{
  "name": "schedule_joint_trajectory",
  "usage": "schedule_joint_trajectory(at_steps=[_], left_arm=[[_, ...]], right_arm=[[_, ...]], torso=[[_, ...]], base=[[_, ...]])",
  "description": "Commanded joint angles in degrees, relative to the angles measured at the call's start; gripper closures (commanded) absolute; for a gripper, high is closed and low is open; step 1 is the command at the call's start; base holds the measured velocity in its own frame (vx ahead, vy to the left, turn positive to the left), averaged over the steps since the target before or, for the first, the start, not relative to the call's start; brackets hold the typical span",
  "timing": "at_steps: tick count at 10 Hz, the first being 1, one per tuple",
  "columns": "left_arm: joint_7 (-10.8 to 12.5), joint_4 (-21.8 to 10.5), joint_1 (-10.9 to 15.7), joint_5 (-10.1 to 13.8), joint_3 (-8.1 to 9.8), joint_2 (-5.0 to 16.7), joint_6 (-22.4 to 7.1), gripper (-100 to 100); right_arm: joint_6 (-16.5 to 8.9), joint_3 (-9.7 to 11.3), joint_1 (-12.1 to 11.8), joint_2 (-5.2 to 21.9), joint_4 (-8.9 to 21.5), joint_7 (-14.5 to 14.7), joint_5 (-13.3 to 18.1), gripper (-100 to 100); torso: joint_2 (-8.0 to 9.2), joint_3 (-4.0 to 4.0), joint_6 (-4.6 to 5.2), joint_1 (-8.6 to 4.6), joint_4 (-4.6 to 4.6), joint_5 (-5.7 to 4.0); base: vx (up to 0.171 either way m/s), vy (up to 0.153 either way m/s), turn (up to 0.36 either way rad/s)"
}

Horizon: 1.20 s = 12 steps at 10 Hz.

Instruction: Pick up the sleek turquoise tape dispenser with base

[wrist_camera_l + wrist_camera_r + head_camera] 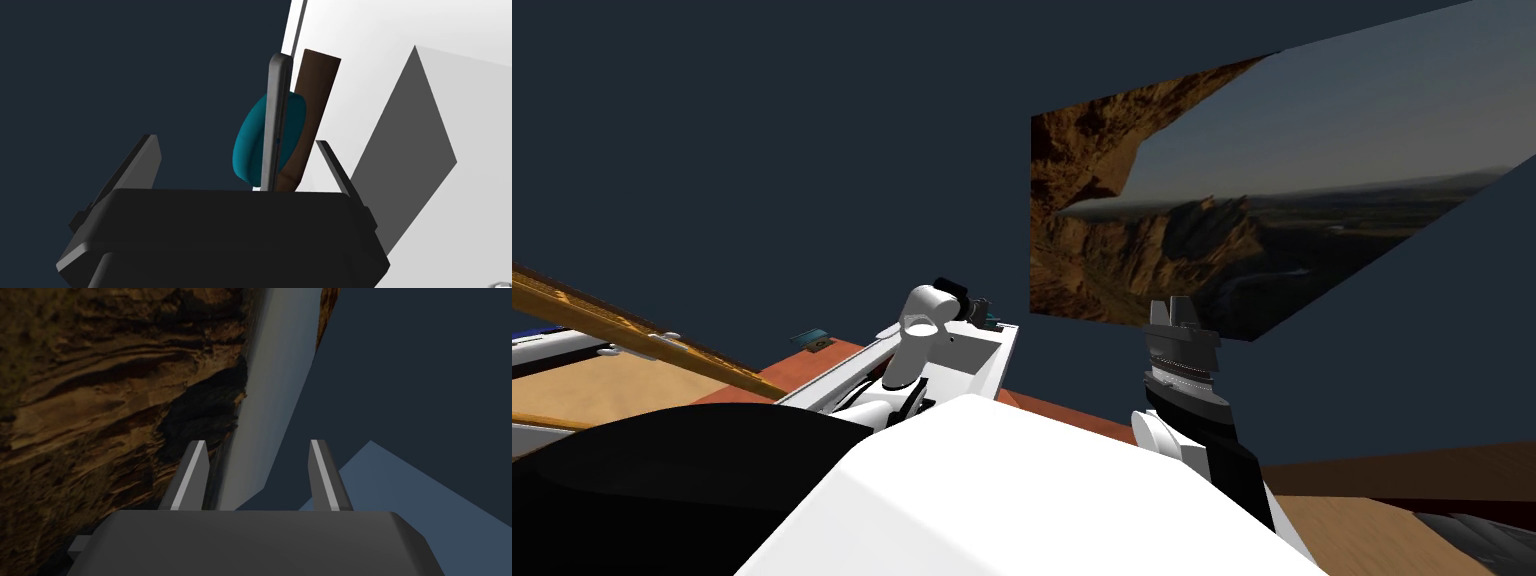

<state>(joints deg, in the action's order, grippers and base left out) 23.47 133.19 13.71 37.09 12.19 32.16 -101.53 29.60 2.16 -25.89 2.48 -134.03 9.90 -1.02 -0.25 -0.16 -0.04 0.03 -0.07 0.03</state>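
- In the left wrist view, the left gripper (pixel 236 140) has its fingers (pixel 145 160) spread wide, about a third of the frame apart. Neither finger presses on anything, so it grips nothing.
- The dispenser (pixel 250 145) is a rounded teal body between those fingers, close above the gripper's dark box. It sits nearer one finger than the other, and dark wall shows in the wider gap.
- A thin grey strip (pixel 276 120) runs up across the front of the teal body and reaches past the fingertips. I cannot tell whether it belongs to the dispenser.
- A brown strip (pixel 315 100) stands just behind the teal body on the side of the nearer finger, with a sliver of white between it and that finger.
- Beyond the fingers there is a dark blue wall (pixel 125 75) on one side and a white surface (pixel 380 60) with a grey shadow on the other.
- The gripper's box hides whatever the dispenser rests on.
- In the head view, the left gripper (pixel 967 298) is small at the end of the outstretched arm, and its fingers are too small to read there. A teal speck (pixel 996 322) shows just past it, and a red-brown surface (pixel 842 362) lies below the arm.
- The head view also shows a second small teal thing (pixel 812 340) on that surface, well to the left of the left gripper.
- The right gripper (pixel 1180 310) is raised well to the right of the left one, in front of a landscape picture (pixel 1212 220). Its own wrist view shows its fingers parted and holding nothing.
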Motion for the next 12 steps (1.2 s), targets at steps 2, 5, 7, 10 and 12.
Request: schedule_joint_trajectory(at_steps=[2, 5, 7, 10, 12], left_arm=[[0.26, -0.26, -0.08, -0.42, 0.01, 0.43, -3.48, -100], [0.48, -0.99, -0.04, -0.99, 0.07, 1.08, -8.35, -100], [0.54, -1.26, -0.07, -1.22, 0.08, 1.30, -10.50, -100], [0.56, -1.76, 0.08, -1.47, -0.02, 1.46, -12.33, -100], [-0.18, -3.37, -0.20, -2.27, -0.51, 1.31, -10.76, -100]], right_arm=[[0.00, 0.00, 0.00, 0.00, 0.00, 0.00, 0.00, 0], [0.00, 0.00, 0.00, 0.00, 0.00, 0.00, 0.00, 0], [0.00, 0.00, 0.00, 0.00, 0.00, 0.00, 0.00, 0], [0.00, 0.00, 0.00, 0.00, 0.00, 0.00, 0.00, 0], [0.00, 0.00, 0.01, 0.00, 0.00, 0.00, 0.00, 0]], torso=[[-0.02, 0.00, 0.01, 0.03, 0.00, 0.00], [0.03, 0.02, 0.00, -0.03, 0.01, -0.01], [-0.01, 0.00, 0.00, 0.00, 0.00, 0.00], [0.11, 0.07, 0.00, -0.04, 0.03, -0.01], [0.21, 0.12, 0.00, -0.08, 0.05, -0.02]], base=[[0.058, 0.027, -0.038], [0.052, 0.014, -0.030], [0.058, 0.020, -0.025], [0.023, 0.009, -0.011], [-0.002, -0.001, -0.008]])
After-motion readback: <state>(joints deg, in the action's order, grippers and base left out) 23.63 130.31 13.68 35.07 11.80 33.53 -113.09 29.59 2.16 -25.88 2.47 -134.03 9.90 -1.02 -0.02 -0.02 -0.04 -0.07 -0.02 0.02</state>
